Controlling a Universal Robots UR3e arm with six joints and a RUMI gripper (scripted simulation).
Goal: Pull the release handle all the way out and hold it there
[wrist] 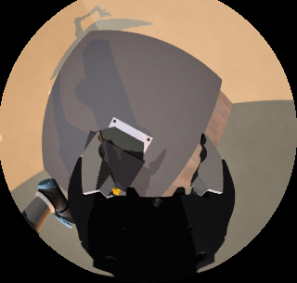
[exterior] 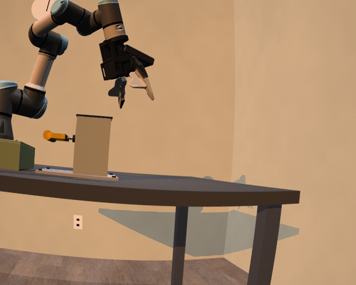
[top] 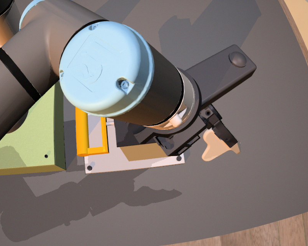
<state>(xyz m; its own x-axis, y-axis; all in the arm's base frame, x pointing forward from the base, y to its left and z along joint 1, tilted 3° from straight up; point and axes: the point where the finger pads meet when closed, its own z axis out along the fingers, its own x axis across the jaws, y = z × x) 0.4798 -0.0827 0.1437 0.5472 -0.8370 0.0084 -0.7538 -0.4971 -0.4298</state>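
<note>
Exterior view: gripper (exterior: 135, 99) hangs in air, fingers spread wide, gripping nothing. Orange release handle (exterior: 54, 136) sits well below them, beyond the tan housing (exterior: 91, 145).

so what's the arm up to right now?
The arm's gripper hangs open and empty in the air above the tan housing, touching nothing. The orange release handle sticks out of the housing's side toward the arm's base, not yet gripped or pulled. The housing stands on a pale base plate on the table.
</note>
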